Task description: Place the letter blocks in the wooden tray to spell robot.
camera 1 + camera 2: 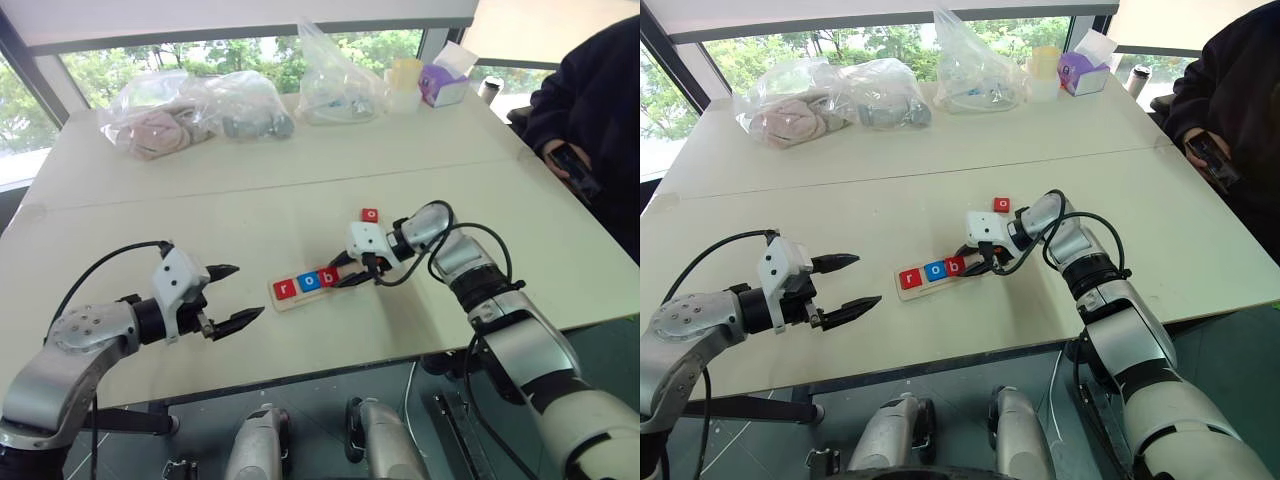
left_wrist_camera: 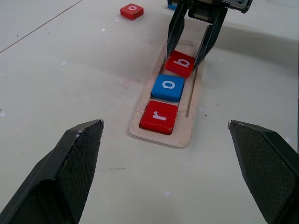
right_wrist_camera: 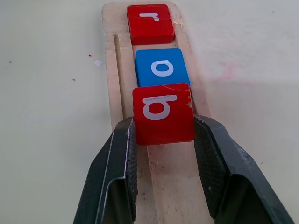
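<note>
Head view: the long light-wood tray (image 1: 300,290) lies at the centre of the pale table (image 1: 300,200), with the red "r" block (image 1: 283,290) and blue "o" block (image 1: 307,282) seated in it. The right gripper (image 1: 350,272) pinches the red "b" block (image 1: 328,275) over the tray. A loose red "o" block (image 1: 370,214) sits above, near centre. At lower left, the left gripper (image 1: 232,296) hangs spread wide, empty.

Right wrist view: both fingers (image 3: 117,177) clamp the "b" block's sides, just behind the blue one.
</note>
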Action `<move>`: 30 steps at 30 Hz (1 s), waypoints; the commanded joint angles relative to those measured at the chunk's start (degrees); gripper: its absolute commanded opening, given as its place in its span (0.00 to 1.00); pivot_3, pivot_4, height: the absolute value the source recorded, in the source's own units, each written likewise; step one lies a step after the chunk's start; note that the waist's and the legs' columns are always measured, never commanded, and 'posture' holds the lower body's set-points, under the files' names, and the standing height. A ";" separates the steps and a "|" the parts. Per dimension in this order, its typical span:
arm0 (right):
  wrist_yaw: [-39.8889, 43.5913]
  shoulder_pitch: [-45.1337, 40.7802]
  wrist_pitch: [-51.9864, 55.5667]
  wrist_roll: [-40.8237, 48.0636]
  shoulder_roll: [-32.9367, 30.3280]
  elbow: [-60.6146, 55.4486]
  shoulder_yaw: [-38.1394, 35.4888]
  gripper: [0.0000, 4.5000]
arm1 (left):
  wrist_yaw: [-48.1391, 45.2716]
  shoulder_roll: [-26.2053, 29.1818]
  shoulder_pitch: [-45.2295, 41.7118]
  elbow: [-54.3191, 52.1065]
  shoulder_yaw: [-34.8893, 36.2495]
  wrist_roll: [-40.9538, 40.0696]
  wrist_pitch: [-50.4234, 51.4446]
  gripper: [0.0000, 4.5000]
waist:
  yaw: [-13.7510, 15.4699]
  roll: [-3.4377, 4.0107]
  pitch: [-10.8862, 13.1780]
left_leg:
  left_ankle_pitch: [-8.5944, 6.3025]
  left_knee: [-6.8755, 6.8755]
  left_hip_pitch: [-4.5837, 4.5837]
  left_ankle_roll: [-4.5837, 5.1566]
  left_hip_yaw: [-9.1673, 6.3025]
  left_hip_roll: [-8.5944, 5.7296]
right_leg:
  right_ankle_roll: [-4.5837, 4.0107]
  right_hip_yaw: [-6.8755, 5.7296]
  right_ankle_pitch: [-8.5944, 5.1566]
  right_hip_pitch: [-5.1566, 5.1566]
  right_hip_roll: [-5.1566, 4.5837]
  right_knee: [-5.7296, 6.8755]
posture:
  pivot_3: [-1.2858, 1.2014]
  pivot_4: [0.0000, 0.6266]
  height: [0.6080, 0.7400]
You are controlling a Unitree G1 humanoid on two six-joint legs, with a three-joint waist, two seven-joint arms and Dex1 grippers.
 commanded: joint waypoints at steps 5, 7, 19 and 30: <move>-0.83 -2.65 -1.25 0.21 0.75 0.40 -1.15 0.27 | 0.72 -0.27 -0.35 -2.06 0.69 -1.10 0.15 1.00 | -0.03 0.00 0.00 | 0.00 0.00 0.00 0.00 0.00 0.00 | 0.00 0.00 0.00 -0.01 0.00 0.00 | 0.52 0.24 0.89; -1.07 -2.80 -1.43 0.12 0.80 0.77 -1.21 0.48 | 0.77 -0.35 -0.47 -2.03 0.61 -1.14 0.22 1.00 | -0.01 0.00 0.00 | 0.00 0.00 0.00 0.00 0.00 0.00 | 0.00 0.00 0.00 -0.01 0.00 0.00 | 0.52 0.24 0.89; -2.49 -3.84 -0.47 1.42 0.06 -0.54 -3.38 0.99 | 0.79 -0.26 -0.96 -1.62 0.31 -1.29 0.17 1.00 | 0.00 0.00 0.00 | 0.00 0.00 0.00 0.00 0.00 0.00 | 0.00 0.00 0.00 0.00 0.00 0.00 | 0.52 0.24 0.89; -19.23 -0.37 -0.53 -0.47 -4.20 -4.58 -8.84 0.99 | 0.33 -0.31 -1.80 -0.99 -0.22 -1.25 0.07 1.00 | 0.03 0.00 0.00 | -0.01 -0.01 0.00 -0.02 0.00 0.00 | 0.00 0.00 0.00 0.00 -0.02 -0.04 | 0.52 0.24 0.89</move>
